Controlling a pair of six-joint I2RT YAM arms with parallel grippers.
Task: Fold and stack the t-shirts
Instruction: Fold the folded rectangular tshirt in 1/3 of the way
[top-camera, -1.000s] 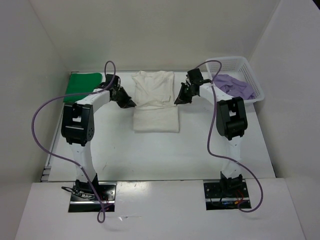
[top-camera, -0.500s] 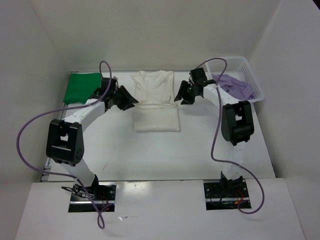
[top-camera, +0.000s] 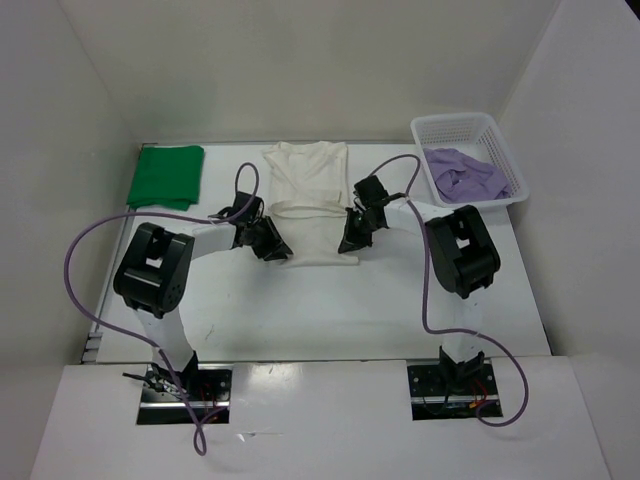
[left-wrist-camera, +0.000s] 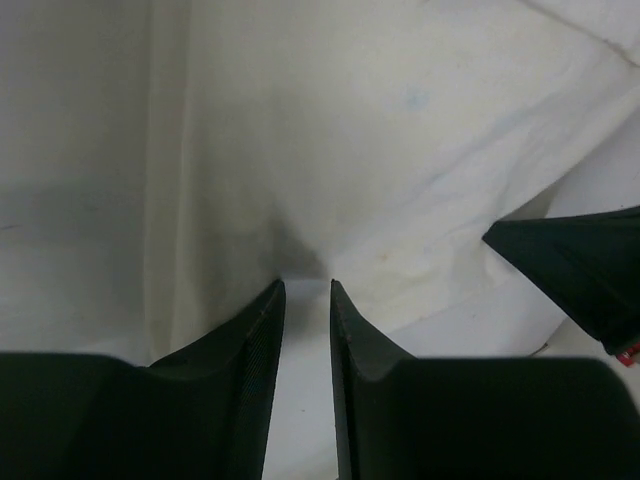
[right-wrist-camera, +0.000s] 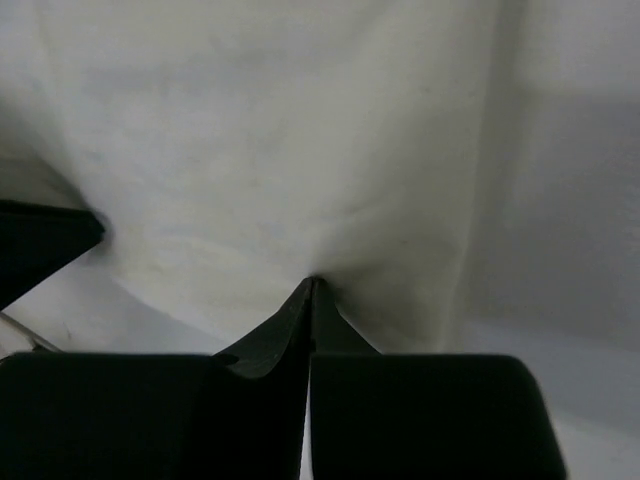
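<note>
Contact is made at the near hem of the white t-shirt (top-camera: 306, 178) by both grippers. The right gripper (right-wrist-camera: 310, 284) is fully closed, and creases in the cloth are drawn to its tips, so a thin pinch of the hem is judged to be held. The left gripper (left-wrist-camera: 304, 288) is shown with its jaws a narrow gap apart. Cloth is puckered at the tips, but whether it is clamped cannot be told.

One gripper is placed at each near corner, presumably so that the hem can be pulled straight toward the near side. The shirt is laid flat at the middle of the table (top-camera: 400, 300), collar at the far side. No sleeves are seen, so its sides are judged to be turned in.

The green t-shirt (top-camera: 167, 176) is laid folded at the far left corner, well apart, probably as the base of the stack. The purple t-shirt (top-camera: 465, 176) is left crumpled in the basket (top-camera: 455, 123) at the far right, not yet folded.
</note>
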